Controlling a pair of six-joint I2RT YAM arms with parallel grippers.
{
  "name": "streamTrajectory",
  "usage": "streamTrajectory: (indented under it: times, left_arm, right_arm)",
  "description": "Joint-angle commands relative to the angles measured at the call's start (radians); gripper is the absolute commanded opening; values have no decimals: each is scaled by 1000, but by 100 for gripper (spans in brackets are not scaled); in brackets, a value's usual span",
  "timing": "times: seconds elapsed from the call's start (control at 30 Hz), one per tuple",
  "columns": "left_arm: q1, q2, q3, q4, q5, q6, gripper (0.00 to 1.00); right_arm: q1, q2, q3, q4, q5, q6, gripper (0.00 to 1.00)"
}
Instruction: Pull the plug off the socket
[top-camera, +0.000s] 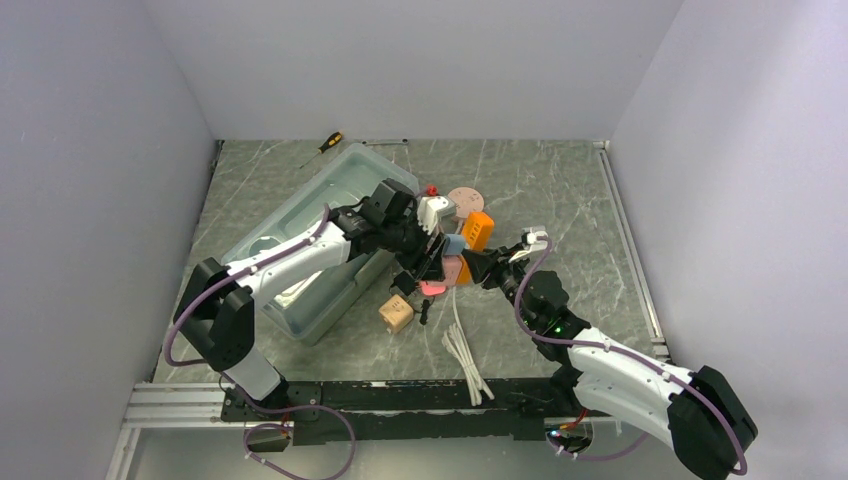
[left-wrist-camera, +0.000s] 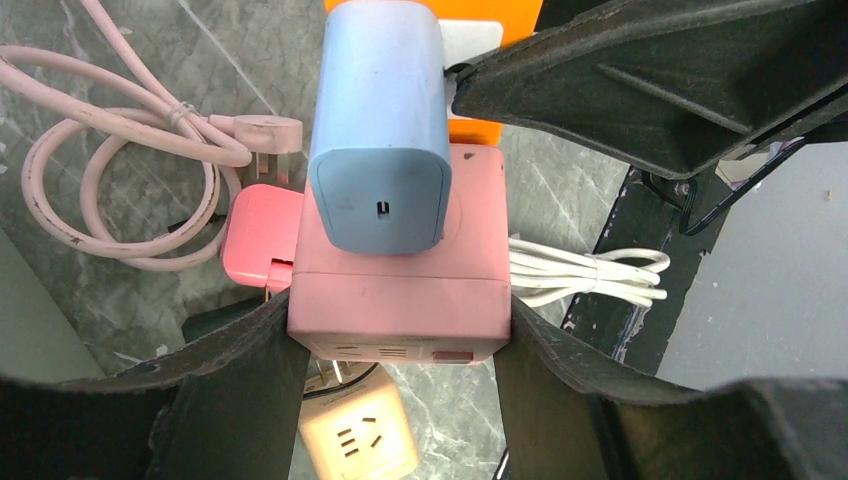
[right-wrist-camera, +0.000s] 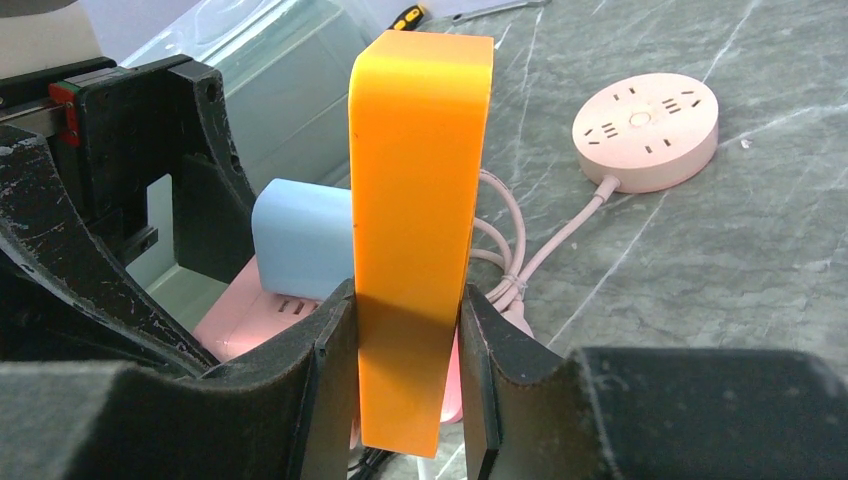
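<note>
So, left gripper (left-wrist-camera: 396, 338) half-closed across the pink cube power socket (left-wrist-camera: 400, 290), mid-table between both arms; right gripper (right-wrist-camera: 405, 372) pinched tight on the tall orange block plug (right-wrist-camera: 420, 200) beside the pale blue adapter (left-wrist-camera: 380, 130); plug's long axis runs across the right fingers, so pull away from left arm

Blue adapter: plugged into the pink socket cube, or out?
Plugged in. The blue adapter sits flush against the pink socket cube, gripped by the left end effector; no prongs or gap show.
</note>
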Motion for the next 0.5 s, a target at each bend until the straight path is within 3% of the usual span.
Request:
streamTrajectory:
  times: [0.0, 0.3, 0.47]
  left_arm:
    - [64, -3, 19, -83, -160, -24, 0]
    - [41, -61, 31, -108, 172, 151, 0]
    - [19, -97, 7, -98, 198, 177, 0]
  right_arm:
    - [-17, -27, 16, 64, 86, -60, 0]
    - [-43, -43, -16, 145, -52, -54, 0]
    - [-77, -32, -15, 152, -116, -30, 0]
